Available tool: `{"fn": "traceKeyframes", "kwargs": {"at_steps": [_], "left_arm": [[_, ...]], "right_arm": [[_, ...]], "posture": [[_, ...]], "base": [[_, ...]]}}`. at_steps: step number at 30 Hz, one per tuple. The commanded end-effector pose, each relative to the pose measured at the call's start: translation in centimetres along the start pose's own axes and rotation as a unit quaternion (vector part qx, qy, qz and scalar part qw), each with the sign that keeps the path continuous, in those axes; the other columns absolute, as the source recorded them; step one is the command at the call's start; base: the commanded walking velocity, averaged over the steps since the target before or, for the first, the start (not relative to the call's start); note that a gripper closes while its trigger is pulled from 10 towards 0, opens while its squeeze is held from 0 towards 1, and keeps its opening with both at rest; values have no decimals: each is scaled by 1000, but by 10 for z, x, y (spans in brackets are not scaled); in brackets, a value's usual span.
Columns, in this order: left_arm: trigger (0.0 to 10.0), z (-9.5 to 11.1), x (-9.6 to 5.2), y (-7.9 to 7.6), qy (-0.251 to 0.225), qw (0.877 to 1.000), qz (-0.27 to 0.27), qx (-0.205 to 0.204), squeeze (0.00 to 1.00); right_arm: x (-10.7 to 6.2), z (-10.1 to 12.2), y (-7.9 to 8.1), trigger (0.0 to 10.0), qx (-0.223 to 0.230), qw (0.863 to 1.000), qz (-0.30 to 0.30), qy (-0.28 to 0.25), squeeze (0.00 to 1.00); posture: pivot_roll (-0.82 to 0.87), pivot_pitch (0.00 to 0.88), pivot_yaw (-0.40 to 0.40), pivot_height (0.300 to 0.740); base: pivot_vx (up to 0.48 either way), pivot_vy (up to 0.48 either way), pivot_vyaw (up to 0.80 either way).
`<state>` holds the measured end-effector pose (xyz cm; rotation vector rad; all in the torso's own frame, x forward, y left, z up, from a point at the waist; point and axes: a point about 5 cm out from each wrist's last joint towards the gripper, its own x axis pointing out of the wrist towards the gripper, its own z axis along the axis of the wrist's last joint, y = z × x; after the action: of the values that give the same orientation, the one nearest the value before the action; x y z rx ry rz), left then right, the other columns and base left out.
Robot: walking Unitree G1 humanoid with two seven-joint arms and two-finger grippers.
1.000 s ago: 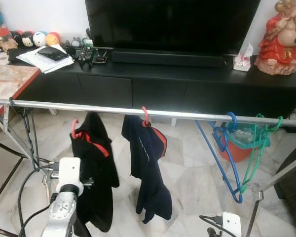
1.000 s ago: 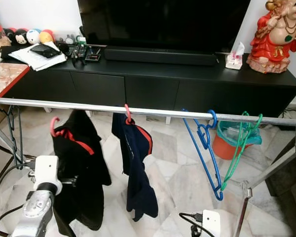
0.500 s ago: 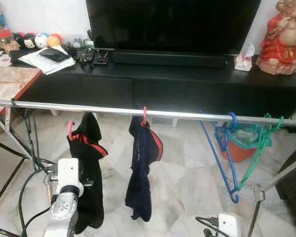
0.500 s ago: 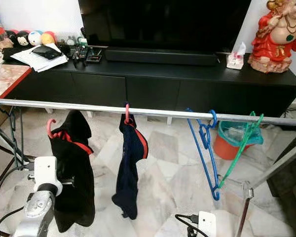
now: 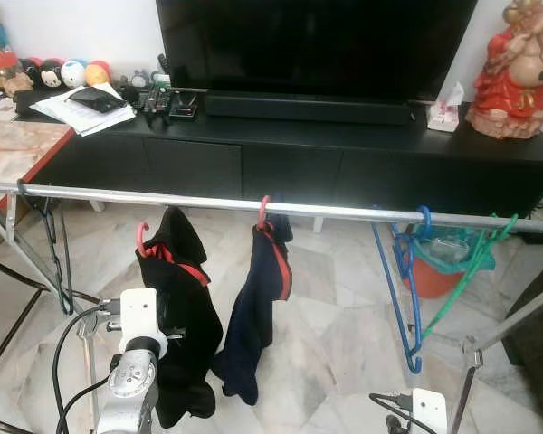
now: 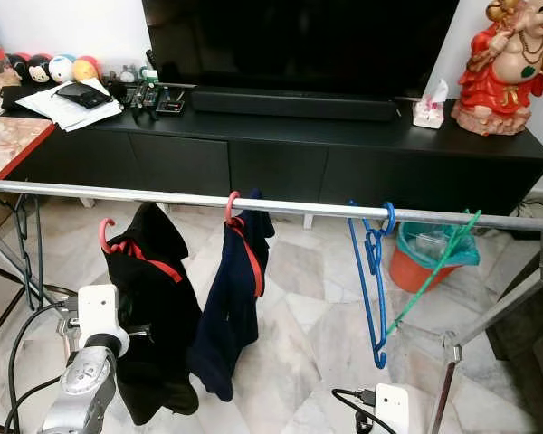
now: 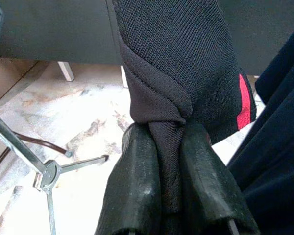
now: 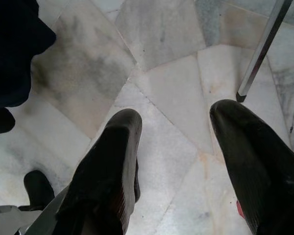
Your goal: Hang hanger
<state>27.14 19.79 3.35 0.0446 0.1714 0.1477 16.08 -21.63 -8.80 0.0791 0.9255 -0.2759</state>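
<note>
Even, bright room light up here, and my eye views are sharp. Glare streaks along the rail (image 5: 281, 209), a pale sheen sits on the marble floor (image 5: 344, 316). My left hand (image 7: 169, 181) looms soft and close; its fabric weave is crisp.

1. A bright, smooth metal rail (image 5: 163, 198) spans the scene, carrying glossy plastic hangers: a red one (image 5: 263, 212), a blue one (image 5: 407, 271) and a green one (image 5: 475, 267) at right.
2. The black garment (image 7: 181, 63) pinched between the left gripper (image 7: 169, 181)'s matt, rubbery fingers (image 7: 137, 181) is a fine-ribbed knit cloth with a red stripe.
3. The floor (image 8: 166, 63) is polished, veined marble tile.
4. Far behind, a matt black cabinet (image 5: 290, 163) holds loose paper (image 5: 68, 108) and a glossy red figurine (image 5: 516, 72).
</note>
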Motion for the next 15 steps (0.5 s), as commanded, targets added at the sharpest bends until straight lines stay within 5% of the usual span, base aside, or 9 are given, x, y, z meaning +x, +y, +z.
{"fn": "traceKeyframes", "kwargs": {"at_steps": [1,15], "left_arm": [[10000,8,6,-2,-13,1000,-6,-1,0],[10000,7,4,-6,-12,1000,-10,-6,0]], "right_arm": [[0,0,-3,10000,15,1000,-11,-4,0],[-1,0,-11,10000,13,1000,-24,-4,0]], "posture": [[-114,0,11,740],[-132,0,0,740]], "base": [[0,0,0],[0,0,0]]}}
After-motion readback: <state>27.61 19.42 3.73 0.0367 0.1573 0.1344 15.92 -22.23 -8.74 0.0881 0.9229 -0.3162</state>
